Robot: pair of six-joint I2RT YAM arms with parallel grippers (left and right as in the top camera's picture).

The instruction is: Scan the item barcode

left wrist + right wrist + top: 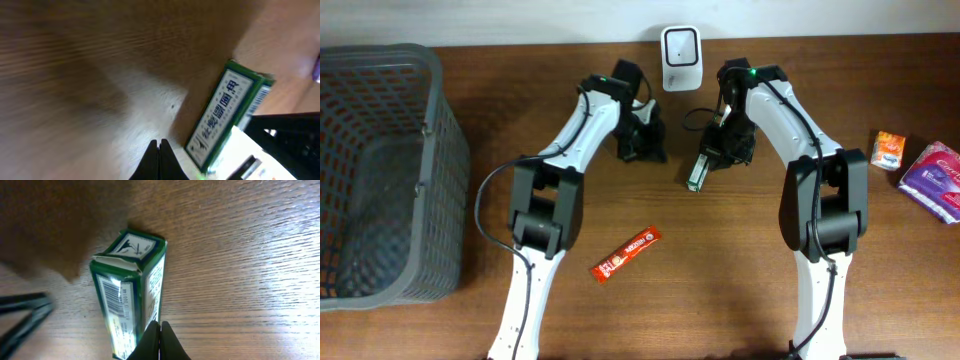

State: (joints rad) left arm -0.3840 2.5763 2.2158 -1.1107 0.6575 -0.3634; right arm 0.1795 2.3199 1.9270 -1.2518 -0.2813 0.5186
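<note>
A green and white box (698,170) lies tilted just below the white scanner (680,58) at the back centre. My right gripper (712,158) sits at its upper end. In the right wrist view the fingers (160,326) are pressed together against the right edge of the box (127,290). Nothing shows between them, and I cannot tell whether an edge is pinched. A barcode (111,297) faces up on the box's left side. My left gripper (645,145) is shut and empty, left of the box. In the left wrist view, the left gripper (160,145) is over bare wood beside the box (222,117).
A dark grey basket (445,150) fills the left end of the table. A red snack bar (627,253) lies in the front middle. An orange packet (888,150) and a purple pack (932,178) lie at the right edge.
</note>
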